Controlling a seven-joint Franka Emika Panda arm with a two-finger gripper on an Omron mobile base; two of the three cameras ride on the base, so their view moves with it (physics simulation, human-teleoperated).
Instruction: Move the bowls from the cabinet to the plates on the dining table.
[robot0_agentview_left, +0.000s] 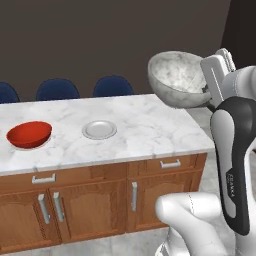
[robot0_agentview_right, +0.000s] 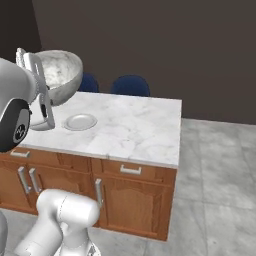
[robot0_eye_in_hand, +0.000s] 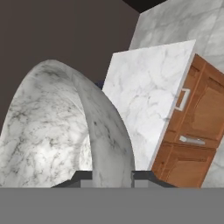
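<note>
- One marbled bowl (robot0_agentview_left: 177, 77) held up in the gripper (robot0_eye_in_hand: 112, 175), carried tilted on its side above the near corner of the dining table (robot0_agentview_left: 145, 125), well clear of the top.
- Gripper clamped on the rim: one finger inside the wall, the other outside, as seen in the hand view, with the rest of the bowl reaching out past the fingertips.
- Judged stiff, smooth and probably slippery, likely heavy for its size and liable to chip; a pinch on one edge left the weight hanging to one side, so a twist in the jaws seemed possible.
- Rim judged the only sensible place to hold, since the body looked too wide and too round for the fingers.
- Ahead of the hand and lower, an empty plate (robot0_agentview_left: 99, 129) lay flat on the marble, the likely place for this bowl.
- Further beyond that plate, a red bowl (robot0_agentview_left: 29, 134) sat on the same top; whether a plate lay under it could not be told.
- Past the far edge of the table, blue chairs (robot0_agentview_left: 113, 86) stood tucked in, out of the way.
- Below the hand, the brown cabinet base (robot0_agentview_left: 100, 200) with its grey handles, also clear of any path.
- Nothing seen standing between the hand and the empty plate; main risks judged to be the tilt, which needed levelling before lowering, and knocking the small plate on contact.
</note>
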